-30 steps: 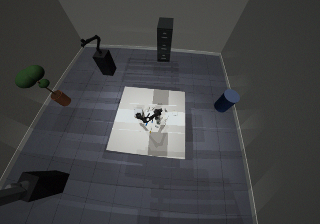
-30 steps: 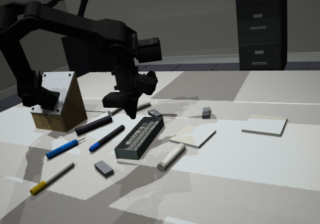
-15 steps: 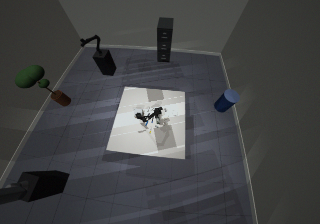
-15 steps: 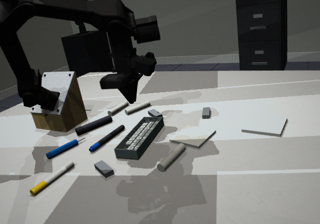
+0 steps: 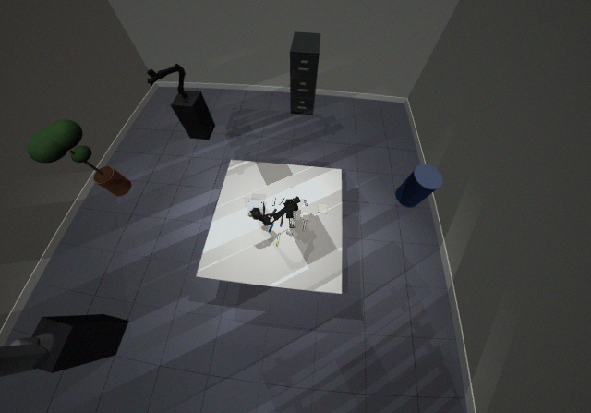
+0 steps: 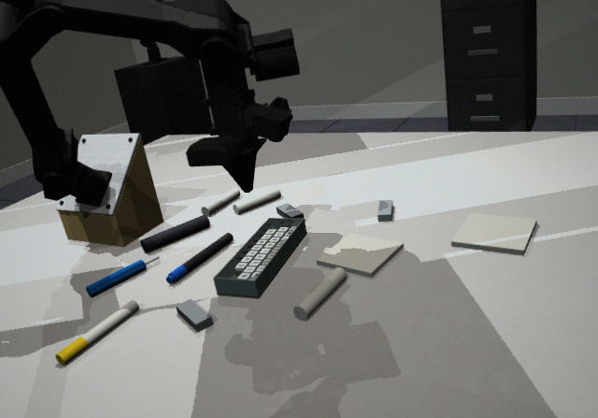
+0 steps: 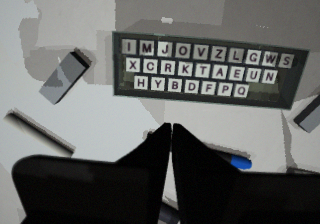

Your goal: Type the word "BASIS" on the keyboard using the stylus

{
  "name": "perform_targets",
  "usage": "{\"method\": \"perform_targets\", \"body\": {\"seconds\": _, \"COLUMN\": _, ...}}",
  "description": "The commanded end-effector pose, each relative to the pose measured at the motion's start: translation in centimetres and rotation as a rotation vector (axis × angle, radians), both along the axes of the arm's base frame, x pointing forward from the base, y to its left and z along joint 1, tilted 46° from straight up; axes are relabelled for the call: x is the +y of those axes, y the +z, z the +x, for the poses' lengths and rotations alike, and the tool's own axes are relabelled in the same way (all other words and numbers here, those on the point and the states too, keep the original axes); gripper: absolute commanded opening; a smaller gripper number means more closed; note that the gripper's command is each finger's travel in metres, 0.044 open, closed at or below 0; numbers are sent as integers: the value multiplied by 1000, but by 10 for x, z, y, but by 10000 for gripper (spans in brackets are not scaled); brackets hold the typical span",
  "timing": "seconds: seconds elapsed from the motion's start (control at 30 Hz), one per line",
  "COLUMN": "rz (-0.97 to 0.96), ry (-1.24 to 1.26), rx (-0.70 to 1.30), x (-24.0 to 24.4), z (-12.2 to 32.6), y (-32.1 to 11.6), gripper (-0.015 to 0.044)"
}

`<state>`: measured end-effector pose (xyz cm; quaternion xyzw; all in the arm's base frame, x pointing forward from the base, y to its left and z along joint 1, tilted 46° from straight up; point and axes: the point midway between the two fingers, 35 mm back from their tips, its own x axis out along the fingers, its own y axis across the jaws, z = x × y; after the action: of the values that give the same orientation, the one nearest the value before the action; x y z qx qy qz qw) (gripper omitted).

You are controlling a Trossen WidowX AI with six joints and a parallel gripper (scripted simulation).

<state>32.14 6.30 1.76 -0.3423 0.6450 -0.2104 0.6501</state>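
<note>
The keyboard (image 6: 263, 253) (image 7: 200, 71) is a dark shallow tray with three rows of white letter keys; in the wrist view it lies beyond my fingertips, with B, A, S and I readable. My gripper (image 6: 248, 189) (image 7: 171, 129) is shut and empty, pointing down above the desk on the near side of the keyboard in the wrist view. A blue rod with a thin metal tip (image 6: 118, 277), which may be the stylus, lies on the desk. A black pen with a blue end (image 6: 200, 260) (image 7: 242, 162) lies beside the keyboard, partly hidden by my fingers in the wrist view.
A yellow-and-white marker (image 6: 98, 331), a thick dark rod (image 6: 175, 234), a pale rod (image 6: 320, 294) and two white rods lie around. Grey blocks (image 6: 193, 314) (image 7: 64, 79) flank the keyboard. Two beige tiles (image 6: 494, 232) lie right. A wooden wedge (image 6: 139, 201) stands left.
</note>
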Motion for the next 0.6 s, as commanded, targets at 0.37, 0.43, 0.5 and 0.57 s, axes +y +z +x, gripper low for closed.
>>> {"method": "perform_targets", "body": {"seconds": 0.37, "rz": 223, "ry": 302, "rx": 351, "x": -83, "z": -51, "y": 58, "gripper": 150}}
{"method": "perform_targets", "body": {"seconds": 0.43, "rz": 264, "ry": 388, "rx": 398, "x": -96, "z": -65, "y": 66, "gripper": 150}}
{"method": "perform_targets", "body": {"seconds": 0.5, "rz": 297, "ry": 481, "rx": 437, "x": -108, "z": -81, "y": 72, "gripper": 150}}
{"method": "perform_targets", "body": {"seconds": 0.57, "rz": 320, "ry": 575, "rx": 466, "x": -116, "z": -95, "y": 75, "gripper": 150}}
